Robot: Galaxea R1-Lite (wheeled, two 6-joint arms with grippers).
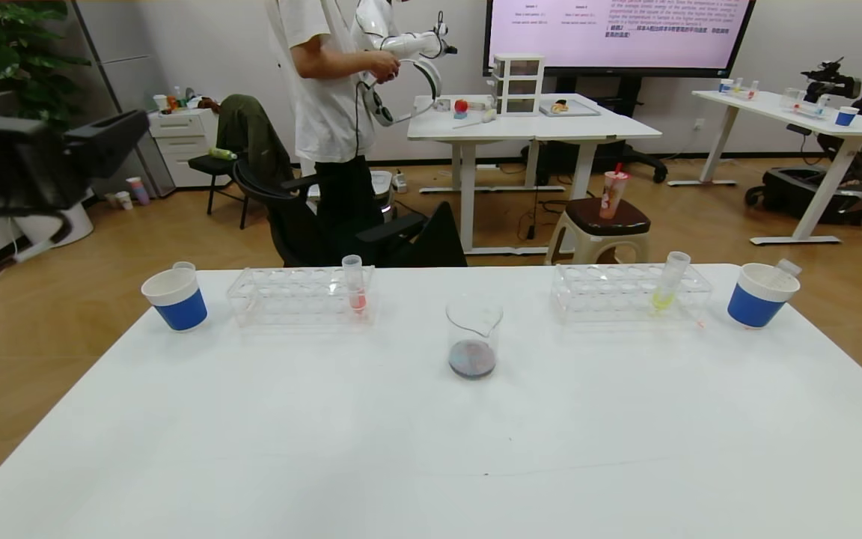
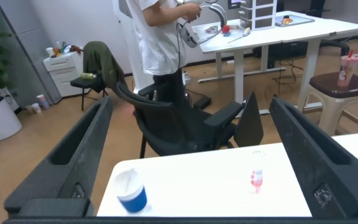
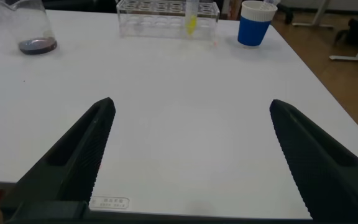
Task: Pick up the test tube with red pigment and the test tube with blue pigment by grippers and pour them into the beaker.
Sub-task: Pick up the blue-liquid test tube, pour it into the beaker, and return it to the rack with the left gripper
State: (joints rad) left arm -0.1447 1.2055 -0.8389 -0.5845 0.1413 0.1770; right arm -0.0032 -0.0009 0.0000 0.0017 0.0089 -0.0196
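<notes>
The beaker (image 1: 473, 338) stands mid-table with dark purple liquid at its bottom; it also shows in the right wrist view (image 3: 33, 28). A clear tube end pokes out of the left paper cup (image 1: 176, 298) and another out of the right paper cup (image 1: 761, 294); I cannot tell what they hold. No orange-red or cyan liquid shows in any view. My left gripper (image 1: 64, 157) is raised at the far left, open and empty (image 2: 191, 102). My right gripper (image 3: 191, 104) is open and empty above the table's near right part; it is out of the head view.
The left clear rack (image 1: 300, 296) holds a tube with coral-pink liquid (image 1: 357, 288). The right rack (image 1: 629, 292) holds a tube with yellow-green liquid (image 1: 665, 286). A person stands beyond the table behind a black office chair (image 1: 326, 217).
</notes>
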